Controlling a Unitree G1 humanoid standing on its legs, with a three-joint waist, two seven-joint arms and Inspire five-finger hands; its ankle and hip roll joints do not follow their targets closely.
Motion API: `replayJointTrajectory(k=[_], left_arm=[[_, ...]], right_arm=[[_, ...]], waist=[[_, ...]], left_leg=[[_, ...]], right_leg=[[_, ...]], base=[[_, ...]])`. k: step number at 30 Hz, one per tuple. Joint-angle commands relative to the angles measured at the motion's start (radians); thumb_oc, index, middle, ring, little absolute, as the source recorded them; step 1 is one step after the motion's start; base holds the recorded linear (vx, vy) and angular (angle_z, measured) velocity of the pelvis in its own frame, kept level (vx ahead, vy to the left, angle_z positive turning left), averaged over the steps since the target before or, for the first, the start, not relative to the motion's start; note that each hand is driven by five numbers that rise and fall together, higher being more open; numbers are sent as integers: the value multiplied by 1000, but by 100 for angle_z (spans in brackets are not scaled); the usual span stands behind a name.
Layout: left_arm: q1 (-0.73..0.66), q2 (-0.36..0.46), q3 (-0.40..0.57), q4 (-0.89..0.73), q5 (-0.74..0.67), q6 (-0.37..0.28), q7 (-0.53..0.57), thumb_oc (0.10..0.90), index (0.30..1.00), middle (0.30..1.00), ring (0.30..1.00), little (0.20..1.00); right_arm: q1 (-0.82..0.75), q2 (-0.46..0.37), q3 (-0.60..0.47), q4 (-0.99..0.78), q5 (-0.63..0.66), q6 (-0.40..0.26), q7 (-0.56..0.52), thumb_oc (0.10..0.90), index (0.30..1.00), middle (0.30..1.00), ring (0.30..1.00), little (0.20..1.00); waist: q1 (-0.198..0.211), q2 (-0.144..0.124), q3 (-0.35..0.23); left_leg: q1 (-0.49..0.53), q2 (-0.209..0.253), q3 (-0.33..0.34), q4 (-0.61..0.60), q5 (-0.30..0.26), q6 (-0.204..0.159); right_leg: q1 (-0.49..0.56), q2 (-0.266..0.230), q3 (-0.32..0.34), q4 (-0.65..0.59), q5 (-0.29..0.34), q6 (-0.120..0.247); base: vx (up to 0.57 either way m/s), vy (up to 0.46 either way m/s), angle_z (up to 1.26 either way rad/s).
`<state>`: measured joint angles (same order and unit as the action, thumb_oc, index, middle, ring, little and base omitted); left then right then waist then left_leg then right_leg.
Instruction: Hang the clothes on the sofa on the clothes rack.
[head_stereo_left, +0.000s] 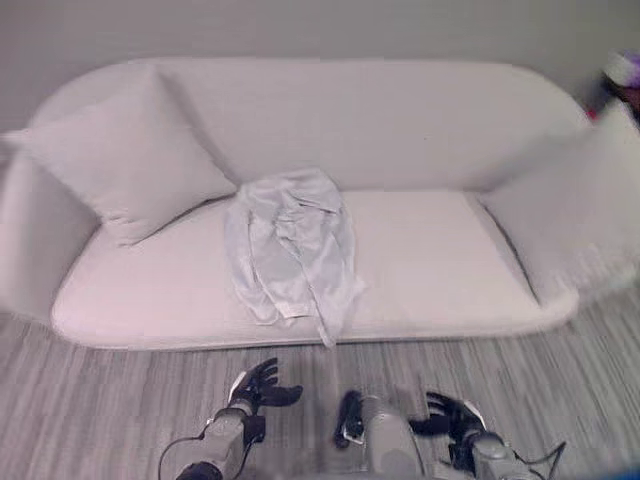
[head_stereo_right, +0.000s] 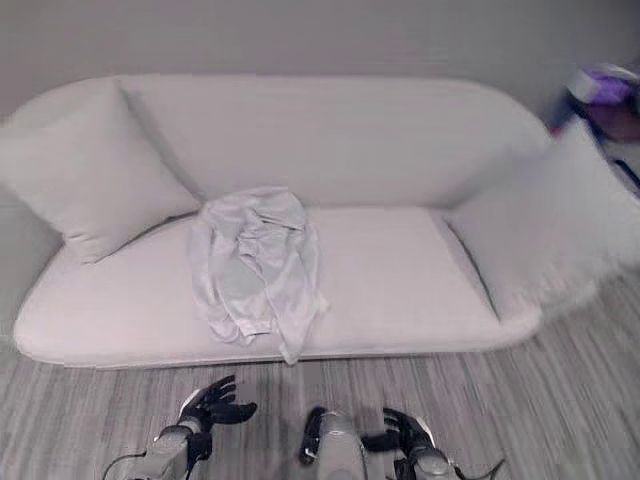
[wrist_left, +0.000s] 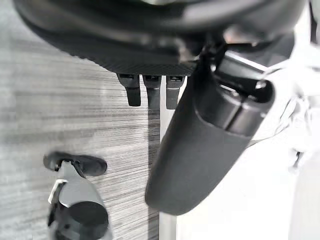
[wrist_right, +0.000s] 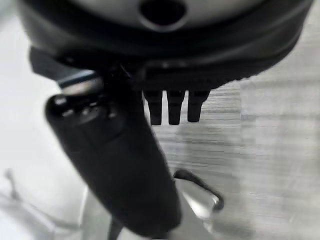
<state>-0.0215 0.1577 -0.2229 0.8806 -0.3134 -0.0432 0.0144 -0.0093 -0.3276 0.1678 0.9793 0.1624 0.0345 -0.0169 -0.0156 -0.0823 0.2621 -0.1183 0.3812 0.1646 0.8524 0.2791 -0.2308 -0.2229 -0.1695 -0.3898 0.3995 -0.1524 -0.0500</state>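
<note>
Garment (head_stereo_left: 292, 250) crumpled on sofa (head_stereo_left: 430, 270), folds hiding shape; left hand (head_stereo_left: 258, 387), right hand (head_stereo_left: 452, 417) fingers spread, empty.

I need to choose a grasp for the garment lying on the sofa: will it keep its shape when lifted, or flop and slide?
The pale garment lies crumpled in soft folds, so it will likely go limp and drape. One end hangs over the sofa seat's front edge, suggesting thin, light cloth. Its faint sheen hints that it may slip through a loose hold.
</note>
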Motion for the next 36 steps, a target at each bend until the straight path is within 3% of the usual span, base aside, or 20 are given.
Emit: replayJointTrajectory(k=[1, 3, 4, 5, 7, 13, 20, 21, 23, 28, 29, 30, 31, 33, 35, 36], left_arm=[[9, 52, 30, -47, -46, -48, 12, 800, 900, 900, 900, 900], [41, 55, 35, -109, -33, -41, 15, 800, 900, 900, 900, 900], [43, 55, 34, -109, -33, -40, 15, 800, 900, 900, 900, 900], [56, 59, 44, -125, -21, -37, 23, 800, 900, 900, 900, 900], [70, 63, 41, -133, -10, -42, 23, 800, 900, 900, 900, 900], [78, 86, 74, -139, 21, -51, 11, 800, 900, 900, 900, 900], [90, 109, 109, -150, 18, -59, 14, 800, 900, 900, 900, 900], [93, 115, 108, -160, 15, -58, 15, 800, 900, 900, 900, 900], [85, 131, 109, -185, -1, -60, 26, 800, 900, 900, 900, 900], [115, 142, 108, -260, -31, -72, 21, 800, 900, 900, 900, 900], [111, 133, 91, -306, -58, -63, 16, 800, 900, 900, 900, 900], [110, 133, 92, -306, -58, -63, 16, 800, 900, 900, 900, 900], [106, 125, 80, -330, -59, -57, 11, 800, 900, 900, 900, 900], [98, 123, 60, -362, -44, -58, 6, 800, 900, 900, 900, 900], [93, 123, 48, -380, -29, -57, 16, 800, 900, 900, 900, 900], [78, 122, 22, -404, -33, -51, 10, 800, 900, 900, 900, 900]], right_arm=[[63, -96, 38, -163, -45, -42, -28, 800, 900, 900, 900, 900], [65, -127, 30, -268, -87, -43, -30, 800, 900, 900, 900, 900], [68, -128, 30, -268, -88, -42, -30, 800, 900, 900, 900, 900], [60, -165, 25, -349, -135, -48, -36, 800, 900, 900, 900, 900], [58, -197, 16, -414, -170, -55, -37, 800, 900, 900, 900, 900], [21, -296, -40, -637, -283, -78, -60, 800, 900, 900, 900, 900], [-11, -302, -58, -685, -338, -75, -77, 800, 900, 900, 900, 900], [-14, -297, -59, -677, -338, -75, -80, 800, 900, 900, 900, 900], [-27, -298, -55, -682, -339, -75, -89, 800, 900, 900, 900, 900], [-53, -319, -76, -676, -333, -73, -104, 800, 900, 900, 900, 900], [-77, -339, -81, -654, -318, -67, -123, 800, 900, 900, 900, 900], [-79, -339, -81, -653, -317, -68, -123, 800, 900, 900, 900, 900], [-78, -340, -83, -647, -311, -64, -124, 800, 900, 900, 900, 900], [-61, -338, -95, -651, -304, -62, -122, 800, 900, 900, 900, 900], [-58, -340, -91, -652, -313, -58, -121, 800, 900, 900, 900, 900], [-40, -340, -103, -660, -321, -48, -114, 800, 900, 900, 900, 900]], waist=[[-3, -10, 24], [5, -13, 13], [5, -8, 12], [21, 9, 5], [15, 23, -5], [11, 16, -35], [34, -5, -40], [36, -3, -35], [35, 1, -23], [60, -5, -32], [78, -27, -6], [74, -26, -7], [71, -31, -13], [63, -27, -21], [50, -23, -36], [50, 1, -54]], left_leg=[[70, -109, 207, -253, -324, 104], [102, -140, 229, -537, -309, 126], [115, -138, 221, -543, -320, 114], [115, -144, 183, -821, -225, 107], [166, -151, 167, -904, -230, 105], [189, -205, 221, -940, -277, 126], [213, -237, 267, -940, -321, 151], [216, -237, 266, -940, -322, 154], [213, -232, 253, -940, -324, 163], [221, -250, 207, -940, -305, 169], [129, -235, 177, -761, -334, 144], [120, -232, 172, -749, -339, 143], [118, -191, 169, -727, -352, 135], [137, -135, 135, -735, -343, 115], [162, -112, 125, -780, -324, 113], [184, -127, 45, -863, -316, 94]], right_leg=[[300, 14, -8, -487, 154, 106], [292, -7, -9, -487, 162, 121], [303, -2, -3, -487, 151, 128], [301, -3, -16, -487, 143, 134], [304, 4, -16, -487, 131, 145], [283, -23, 8, -487, 176, 170], [274, -70, -9, -487, 240, 202], [260, -74, -4, -443, 243, 204], [217, -50, 73, -356, 196, 198], [288, -9, 104, -472, 168, 171], [315, -31, 61, -487, 160, 158], [314, -30, 57, -487, 160, 158], [315, -48, 26, -487, 164, 164], [328, -74, -1, -487, 169, 177], [323, -88, -11, -487, 168, 182], [324, -100, -12, -487, 171, 200]], base=[[292, 0, -40], [221, 82, -59], [157, 161, -59], [215, 137, -52], [144, 118, -41], [74, 167, -40], [-6, 113, 5], [-21, 45, -5], [-48, 10, 4], [-8, -75, 41], [-130, -79, 34], [-153, 2, 71], [-21, 163, 69], [1, 222, 36], [62, 290, 32], [90, 377, 56]])
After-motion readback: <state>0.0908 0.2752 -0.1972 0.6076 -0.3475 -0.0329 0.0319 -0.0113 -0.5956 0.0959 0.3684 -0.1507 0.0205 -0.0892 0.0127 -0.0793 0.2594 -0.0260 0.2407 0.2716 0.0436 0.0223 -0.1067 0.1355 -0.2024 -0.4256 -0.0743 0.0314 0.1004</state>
